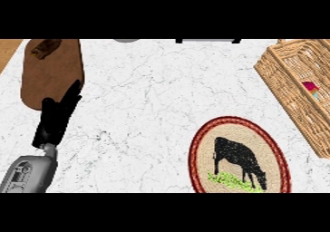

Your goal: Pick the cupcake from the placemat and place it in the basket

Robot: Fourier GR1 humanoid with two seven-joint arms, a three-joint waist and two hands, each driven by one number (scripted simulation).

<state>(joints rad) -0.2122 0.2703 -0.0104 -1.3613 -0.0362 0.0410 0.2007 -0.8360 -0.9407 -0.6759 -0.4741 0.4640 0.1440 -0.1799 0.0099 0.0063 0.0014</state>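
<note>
The round placemat [239, 156], red-rimmed with a black cow printed on it, lies at the lower right of the marble counter; nothing stands on it. A wicker basket [288, 86] sits at the right edge. Inside the basket shows a small pink and teal thing [309, 89], seemingly the cupcake, partly hidden by the weave. My left hand [57, 118] rests at the left with straight fingers pointing up, holding nothing, far from both the mat and the basket. My right hand shows nowhere in the view.
A brown wooden board [50, 68] lies at the upper left, with my left fingertips over its lower edge. The counter's wooden edge [3, 52] shows at the far left. Grey objects peek in along the top edge.
</note>
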